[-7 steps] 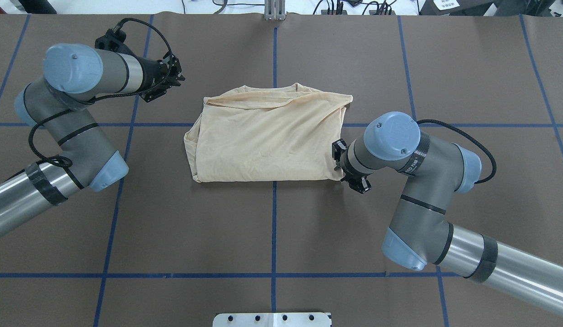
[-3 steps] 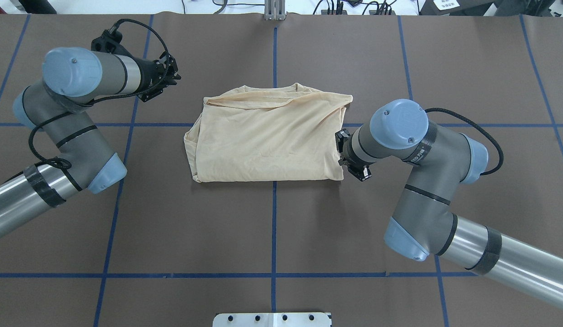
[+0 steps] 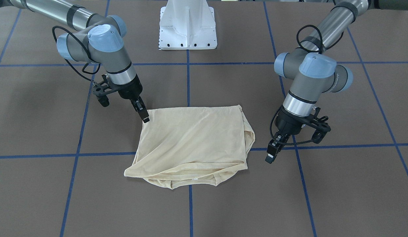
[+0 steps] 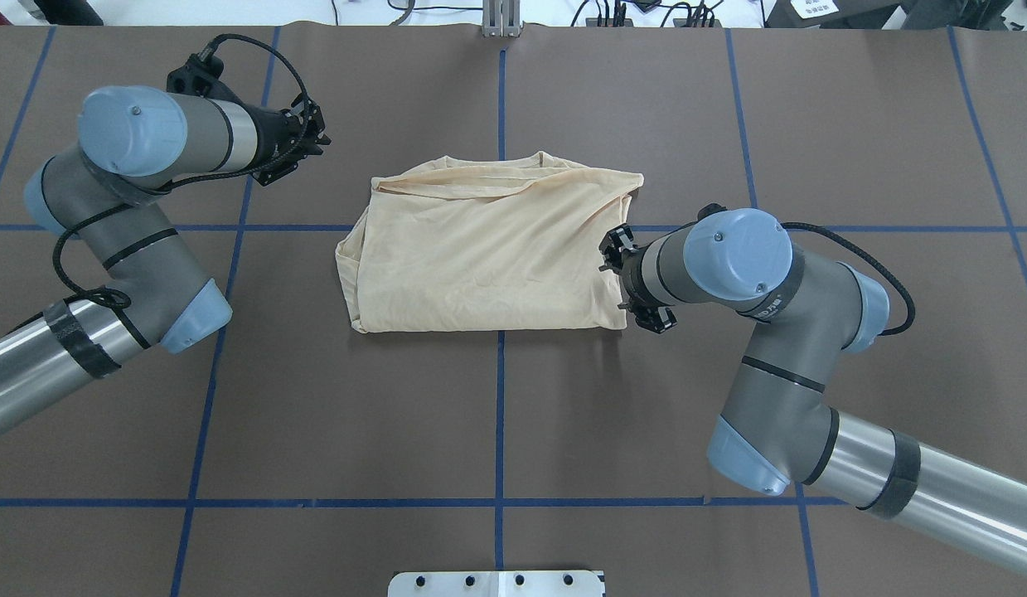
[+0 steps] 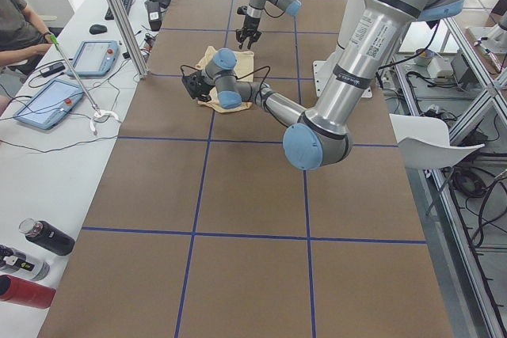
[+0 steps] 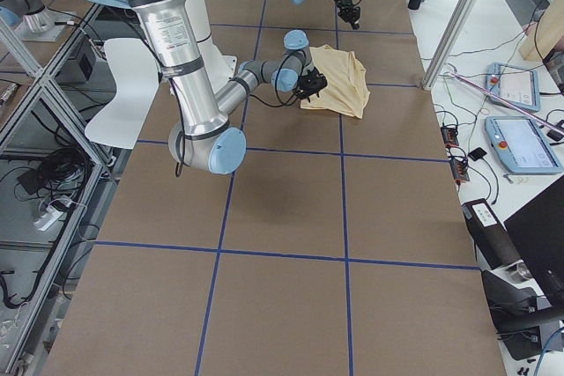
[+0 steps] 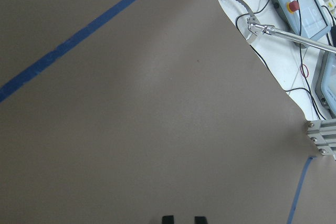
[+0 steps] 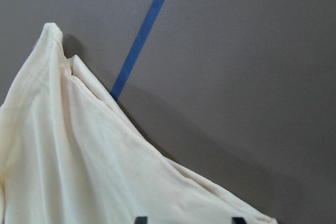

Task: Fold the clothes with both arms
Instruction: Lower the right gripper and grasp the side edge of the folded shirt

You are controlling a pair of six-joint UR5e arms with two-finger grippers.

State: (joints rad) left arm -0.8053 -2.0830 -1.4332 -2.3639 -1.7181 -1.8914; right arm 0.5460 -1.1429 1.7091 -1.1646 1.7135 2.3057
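Brown matte table [image 4: 496, 431] is carrying a thin, creased shirt [image 4: 488, 249], folded rectangular, lying crosswise, collar [image 3: 194, 179] pointing away from the robot. Right gripper [image 3: 144, 116] is gaping at the shirt's edge; left gripper [image 3: 270, 156] is hanging partly open near it.

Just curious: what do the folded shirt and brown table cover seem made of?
Shirt: thin, soft knit fabric, probably cotton jersey, matte; it drapes in fine wrinkles. Table cover: matte brown sheet, perhaps paper or vinyl; its edge lies wavy.
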